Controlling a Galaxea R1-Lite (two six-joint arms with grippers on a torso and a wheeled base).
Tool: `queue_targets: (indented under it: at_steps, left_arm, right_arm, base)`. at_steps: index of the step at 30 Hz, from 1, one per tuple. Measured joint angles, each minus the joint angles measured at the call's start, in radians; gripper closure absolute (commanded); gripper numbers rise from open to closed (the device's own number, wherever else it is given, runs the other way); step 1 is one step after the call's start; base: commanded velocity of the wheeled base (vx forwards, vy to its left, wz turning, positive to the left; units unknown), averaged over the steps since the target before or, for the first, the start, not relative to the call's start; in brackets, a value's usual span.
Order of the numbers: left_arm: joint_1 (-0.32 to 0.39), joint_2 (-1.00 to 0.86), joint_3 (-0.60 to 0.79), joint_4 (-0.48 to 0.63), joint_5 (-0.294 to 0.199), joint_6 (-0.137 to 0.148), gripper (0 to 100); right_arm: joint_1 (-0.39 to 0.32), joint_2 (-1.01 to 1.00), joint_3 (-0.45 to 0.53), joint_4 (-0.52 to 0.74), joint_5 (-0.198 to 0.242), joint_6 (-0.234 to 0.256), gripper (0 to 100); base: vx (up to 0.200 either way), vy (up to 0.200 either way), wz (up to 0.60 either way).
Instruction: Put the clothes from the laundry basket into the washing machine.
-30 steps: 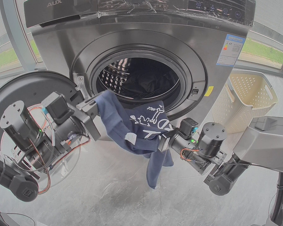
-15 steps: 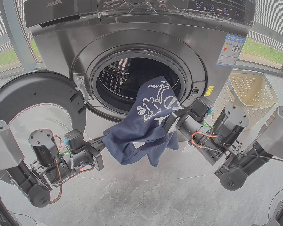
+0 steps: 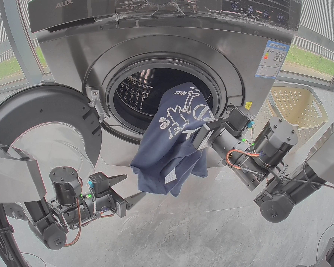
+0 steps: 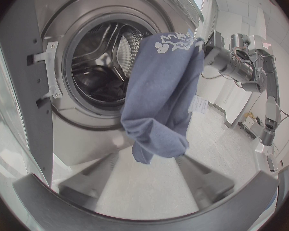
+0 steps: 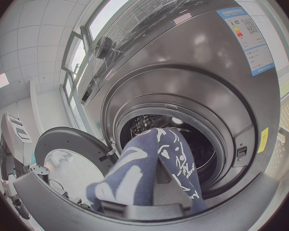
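Observation:
A navy T-shirt [image 3: 174, 138] with white print hangs from my right gripper [image 3: 203, 133], which is shut on its upper edge just in front of the washing machine's [image 3: 167, 38] round opening. The top of the shirt lies against the lower right of the opening and the rest dangles below the rim. In the right wrist view the T-shirt [image 5: 141, 174] drapes over the gripper's fingers [image 5: 165, 180]. My left gripper [image 3: 131, 188] is low near the floor, open and holding nothing, just left of the shirt's lower edge. Dark clothes [image 4: 106, 89] lie inside the drum.
The machine's door [image 3: 44, 112] stands swung open on the left, above my left arm. A cream laundry basket [image 3: 297, 112] stands to the right of the machine, behind my right arm. Grey floor [image 3: 174, 227] lies bare in front.
My left gripper has let go of the shirt, opened and dropped low to the left. My right gripper has lifted the shirt up to the drum opening.

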Motion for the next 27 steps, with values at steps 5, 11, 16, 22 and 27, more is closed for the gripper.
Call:
queue_targets:
  at_steps: [5, 11, 16, 22, 27]
  left_arm:
    - [-0.01, 0.024, 0.065, -0.001, -0.04, 0.033, 0]
    - [-0.029, 0.037, 0.112, 0.0, -0.091, 0.07, 0]
    - [-0.047, 0.012, 0.036, 0.0, -0.094, 0.061, 0]
    - [-0.111, -0.001, -0.096, 0.0, -0.076, 0.027, 0]
    - [-0.162, 0.048, -0.217, 0.002, -0.019, 0.023, 0]
  right_arm:
    - [-0.003, 0.001, -0.013, 0.0, 0.001, -0.001, 100]
    - [-0.001, 0.015, -0.019, 0.0, 0.0, -0.002, 100]
    - [0.002, 0.031, -0.018, 0.0, 0.002, -0.006, 100]
    - [0.006, 0.047, -0.017, 0.001, 0.003, -0.012, 100]
    - [0.016, 0.056, -0.021, 0.0, 0.004, -0.013, 100]
  base:
    - [0.0, 0.0, 0.0]
    - [0.0, 0.0, 0.0]
    - [0.0, 0.0, 0.0]
    - [0.0, 0.0, 0.0]
    - [0.0, 0.0, 0.0]
